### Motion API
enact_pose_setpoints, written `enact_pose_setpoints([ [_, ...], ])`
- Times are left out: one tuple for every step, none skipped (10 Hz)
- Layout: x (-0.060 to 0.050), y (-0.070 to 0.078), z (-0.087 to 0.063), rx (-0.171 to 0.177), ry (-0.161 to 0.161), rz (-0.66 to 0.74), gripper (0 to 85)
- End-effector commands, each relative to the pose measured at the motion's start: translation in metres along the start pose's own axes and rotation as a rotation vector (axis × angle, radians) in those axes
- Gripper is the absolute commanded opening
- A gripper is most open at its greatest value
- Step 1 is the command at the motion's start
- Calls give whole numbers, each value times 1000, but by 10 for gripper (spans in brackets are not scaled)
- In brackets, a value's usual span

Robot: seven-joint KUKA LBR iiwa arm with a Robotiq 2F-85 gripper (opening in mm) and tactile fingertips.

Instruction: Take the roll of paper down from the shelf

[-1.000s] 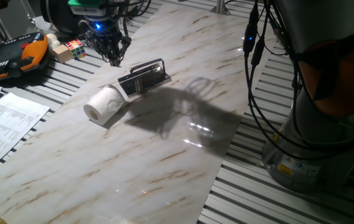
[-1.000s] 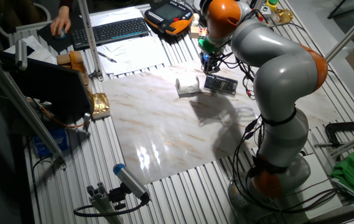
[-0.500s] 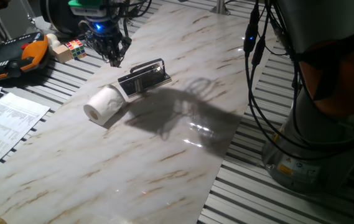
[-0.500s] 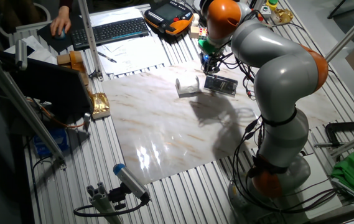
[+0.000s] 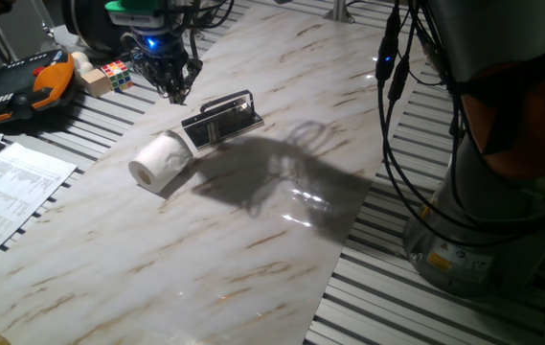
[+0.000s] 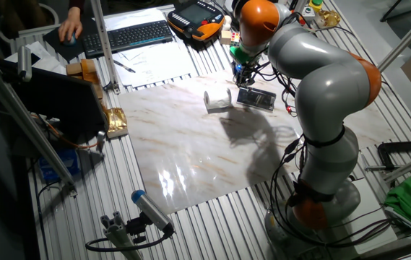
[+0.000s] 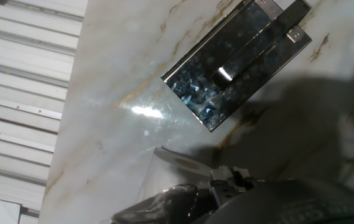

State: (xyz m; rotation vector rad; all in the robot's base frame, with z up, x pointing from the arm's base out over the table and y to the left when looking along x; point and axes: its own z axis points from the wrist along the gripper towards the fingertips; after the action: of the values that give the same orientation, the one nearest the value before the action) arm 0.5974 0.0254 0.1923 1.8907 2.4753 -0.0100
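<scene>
We see the roll of paper [image 5: 161, 162] on its side on the marble bench [image 5: 253, 240], touching the shelf [image 5: 220, 121] at its end, off it. The tool [image 5: 174, 86] hangs above the bench edge, just beyond the shelf, empty; fingertips too dark to tell whether they're apart. Hand view cuts off the shelf [image 7: 239, 59]; the roll is out of frame.

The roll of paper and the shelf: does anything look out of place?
The roll of paper lies on its side on the marble tabletop, touching the shelf end, not on it. Nothing looks damaged.
</scene>
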Motion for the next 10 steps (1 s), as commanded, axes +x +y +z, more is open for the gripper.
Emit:
enact_pose_setpoints([
  [0,0,0,0,0,0,7],
  [0,0,0,0,-5,0,7],
  [-1,0,0,-2,-5,0,7],
  [-1,0,-1,-4,-4,0,7],
  [0,-1,-1,-5,-6,0,7],
  [0,-1,-1,-5,-6,0,7],
  [0,-1,-1,-5,-6,0,7],
  [0,-1,-1,-5,-6,0,7],
  [0,-2,-1,-6,-8,0,7],
  [0,-2,-1,-6,-8,2,7],
])
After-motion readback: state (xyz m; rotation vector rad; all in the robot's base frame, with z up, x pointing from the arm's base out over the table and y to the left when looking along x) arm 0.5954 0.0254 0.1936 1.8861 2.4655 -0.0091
